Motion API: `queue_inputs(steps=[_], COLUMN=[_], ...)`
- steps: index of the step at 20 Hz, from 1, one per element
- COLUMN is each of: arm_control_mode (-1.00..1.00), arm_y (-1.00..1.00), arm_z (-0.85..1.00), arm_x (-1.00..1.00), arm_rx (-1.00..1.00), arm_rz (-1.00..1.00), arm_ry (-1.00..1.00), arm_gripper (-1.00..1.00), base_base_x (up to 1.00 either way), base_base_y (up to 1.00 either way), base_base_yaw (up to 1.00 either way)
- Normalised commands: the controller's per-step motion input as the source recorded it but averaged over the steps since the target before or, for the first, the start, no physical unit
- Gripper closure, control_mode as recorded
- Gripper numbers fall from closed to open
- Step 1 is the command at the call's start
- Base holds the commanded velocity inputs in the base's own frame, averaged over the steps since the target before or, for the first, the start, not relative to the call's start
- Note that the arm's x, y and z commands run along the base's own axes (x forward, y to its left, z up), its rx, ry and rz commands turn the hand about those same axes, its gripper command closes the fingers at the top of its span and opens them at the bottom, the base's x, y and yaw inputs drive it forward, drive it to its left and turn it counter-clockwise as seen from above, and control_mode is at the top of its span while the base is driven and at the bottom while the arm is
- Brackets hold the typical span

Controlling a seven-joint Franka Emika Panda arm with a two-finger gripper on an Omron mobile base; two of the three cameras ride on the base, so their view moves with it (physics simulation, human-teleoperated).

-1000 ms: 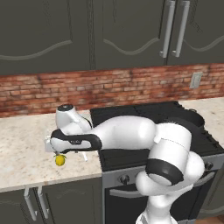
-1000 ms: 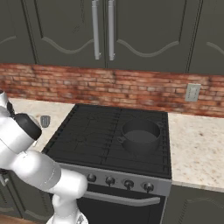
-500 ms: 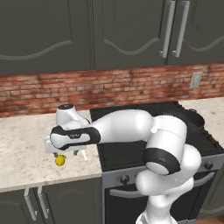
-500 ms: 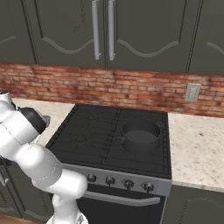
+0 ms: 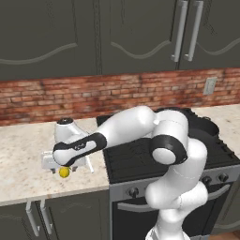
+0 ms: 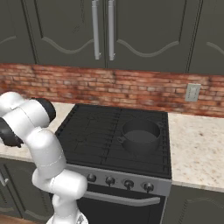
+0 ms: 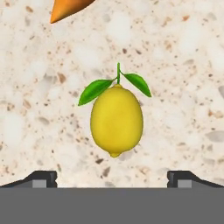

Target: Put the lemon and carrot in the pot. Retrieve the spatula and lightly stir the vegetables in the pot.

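The yellow lemon (image 7: 116, 120) with its green leaves lies on the speckled counter, centred just ahead of my gripper (image 7: 112, 177). The fingertips (image 7: 41, 177) stand wide apart, open, with nothing between them. In the left base view the hand hangs low over the lemon (image 5: 64, 172) on the counter left of the stove. The carrot's orange tip (image 7: 68, 9) pokes in beyond the lemon. A thin white handle, the spatula's (image 5: 88, 164), sticks out beside the hand; its head is hidden. The black pot (image 6: 140, 135) sits on the stove's right rear burner.
The black stovetop (image 6: 96, 131) lies right of the counter where I work. The brick wall (image 5: 56, 98) and dark cabinets (image 5: 93, 37) rise behind. The counter's front edge (image 5: 51, 192) runs close below the lemon. More counter (image 6: 197, 148) extends right of the stove.
The hand has sunk slightly toward the lemon while the arm's upper links shifted pose. The lemon has stayed where it was.
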Motion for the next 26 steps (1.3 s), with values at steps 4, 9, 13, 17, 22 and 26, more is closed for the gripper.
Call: queue_inputs(steps=[4,9,13,17,22,26], arm_control_mode=[-1.0,-1.0,-1.0,-1.0,-1.0,-1.0], arm_y=[0.01,-0.2,-0.02,0.0,-0.04,0.0], arm_z=[0.0,-0.01,-0.21,-0.38,-0.12,-0.02], arm_x=[0.32,0.08,0.0,-0.17,-0.02,0.0], arm_rx=[0.0,0.0,0.0,0.0,0.0,0.0], arm_rz=[0.0,0.0,0.0,0.0,0.0,0.0], arm_ry=[0.06,0.03,0.05,0.07,0.01,0.01], arm_gripper=[-1.0,-1.0,-1.0,-1.0,-1.0,-1.0], base_base_x=[0.0,0.0,0.0,0.0,0.0,0.0], base_base_y=[0.0,0.0,0.0,0.0,0.0,0.0], base_base_yaw=[0.0,0.0,0.0,0.0,0.0,0.0])
